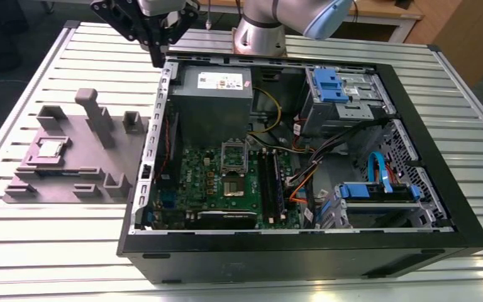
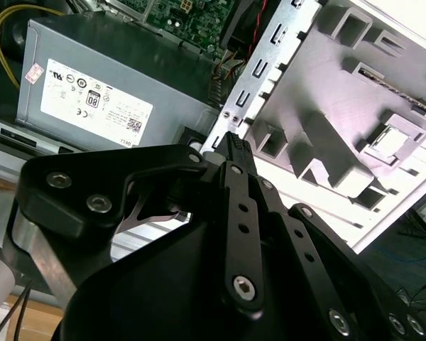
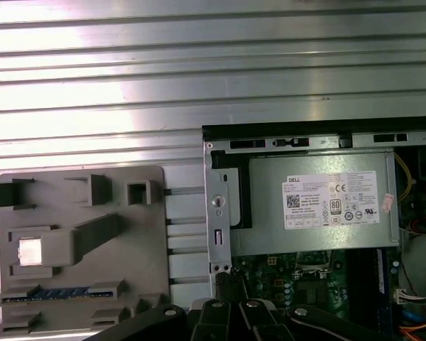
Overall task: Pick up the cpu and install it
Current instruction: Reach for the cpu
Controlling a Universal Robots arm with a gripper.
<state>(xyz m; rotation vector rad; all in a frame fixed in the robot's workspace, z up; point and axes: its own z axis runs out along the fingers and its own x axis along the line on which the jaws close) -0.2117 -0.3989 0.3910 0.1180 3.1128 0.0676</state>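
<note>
The end effector (image 1: 158, 60), fingers pressed together and empty, hovers above the computer case (image 1: 309, 255) rim. The cpu (image 1: 51, 148) sits well apart in the grey fixture (image 1: 73, 185). It is probably light, stiff and fragile, so opposite edges suit gripping.

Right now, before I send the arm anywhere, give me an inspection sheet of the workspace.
Surface: slatted metal table, carrying a grey fixture tray and an open computer case.
Job's things: cpu lies flat in a tray pocket, untouched; motherboard lies inside the case.
Clutter: nothing seen.
Grippers: gripper is shut and empty. It hovers over the case's edge by the power supply, well apart from the cpu.
Cables: yellow cable and blue cable run inside the case, beside the motherboard.
Surroundings: wooden furniture behind the table.
</note>
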